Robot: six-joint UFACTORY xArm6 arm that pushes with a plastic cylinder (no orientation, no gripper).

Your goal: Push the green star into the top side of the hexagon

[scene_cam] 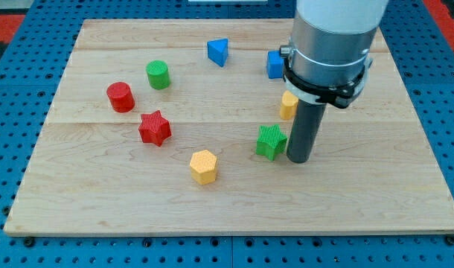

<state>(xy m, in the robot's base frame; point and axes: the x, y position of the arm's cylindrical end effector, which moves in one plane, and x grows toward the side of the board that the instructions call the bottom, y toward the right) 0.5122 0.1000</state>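
Green star (271,141) sitting right of centre on the wooden board (100,193), well short of its goal. Yellow hexagon (203,166) waiting lower down and to the left, near the frame's bottom centre, with a clear strip of wood separating the two. Not touching yet, so most of the push looking undone: star needing to travel left and finish just above the hexagon, against its upper side.

Tip (298,159) planted just beside the star's right flank, touching or all but touching, hard to call from this angle. Rod standing straight up and down, thick grey arm body looming above it at the frame's upper right, partly covering a blue block (274,64) and a yellow block (288,105) behind, shapes of both not readable. No fingers on this rig, nothing clenching or grasping, only a bare rod pressing sideways.

Lining up nicely for a leftward shove, going by the position. One snag by my reckoning: star lying above and to the right of the hexagon, so a straight push left ending up over the hexagon rather than against it, a downward nudge probably needed afterwards.

Elsewhere, sitting well clear of the path: red star (155,128) left of centre, red cylinder (120,97) and green cylinder (158,75) at upper left, blue triangular block (218,51) near the top.
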